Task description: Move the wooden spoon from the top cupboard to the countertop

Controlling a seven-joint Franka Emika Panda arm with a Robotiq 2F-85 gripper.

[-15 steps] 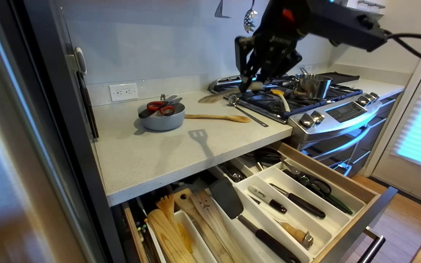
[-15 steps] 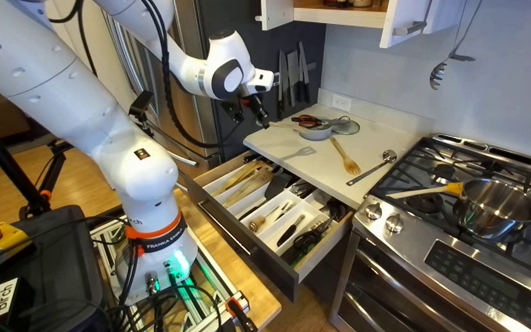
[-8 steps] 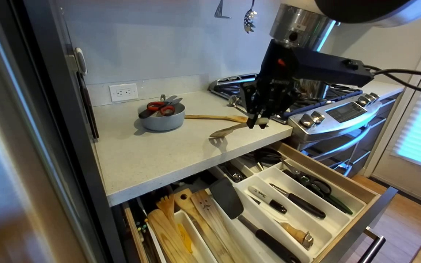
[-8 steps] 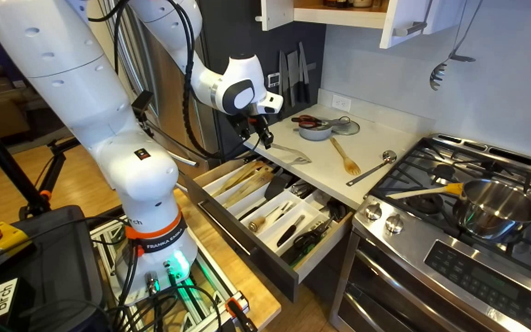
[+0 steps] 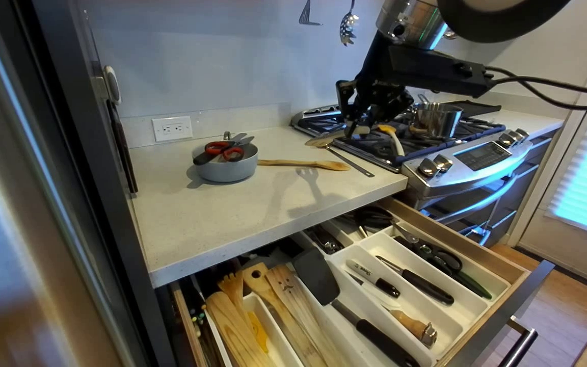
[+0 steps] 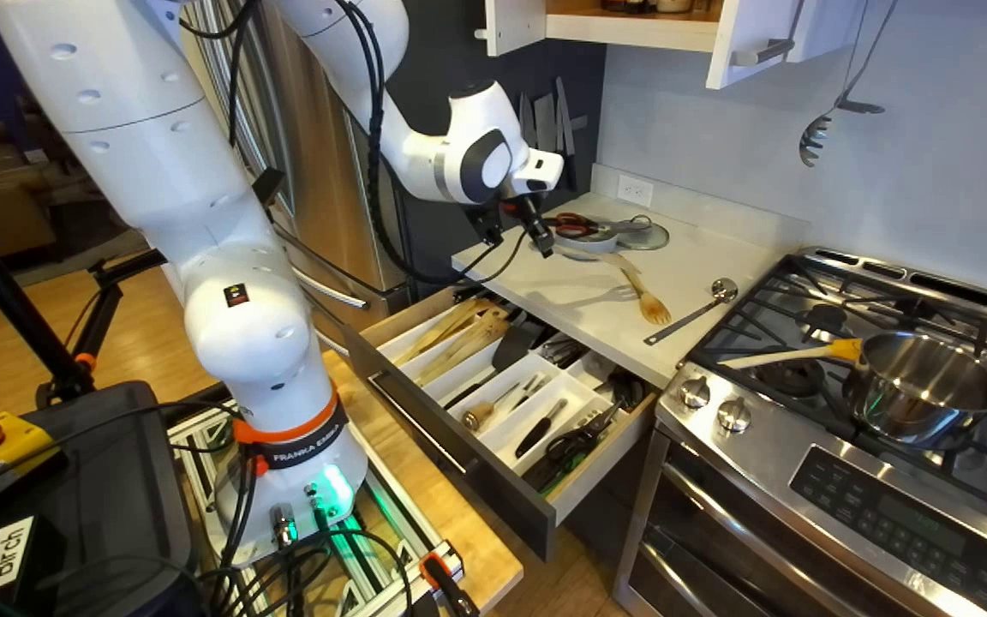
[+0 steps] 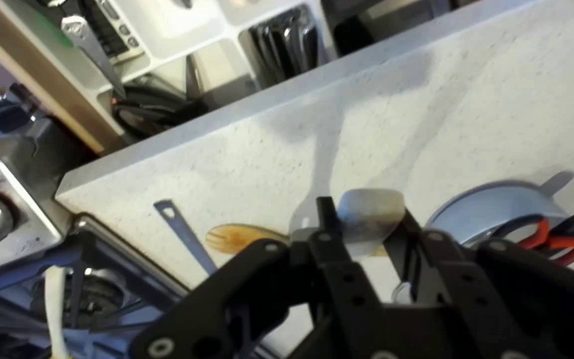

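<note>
My gripper is shut on a wooden spoon, a flat-headed one whose shadow shows slots. In the wrist view the butt of its handle fills the space between the fingertips. It hangs roughly level above the countertop, apart from it, with its shadow falling on the slab below. A different wooden utensil, with an orange-brown spoon-shaped head, lies on the countertop beside the grey bowl. The top cupboard stands with its doors open at the top of an exterior view; only its lowest shelf shows.
The grey bowl holds red-handled scissors. A metal ladle lies near the gas stove, which carries a steel pot. Below the countertop's front edge, an open drawer full of utensils juts out.
My gripper dipped towards the countertop half a second ago and is higher again now. The spoon has stayed in its grip throughout. Over the second, the arm has shifted over the slab.
</note>
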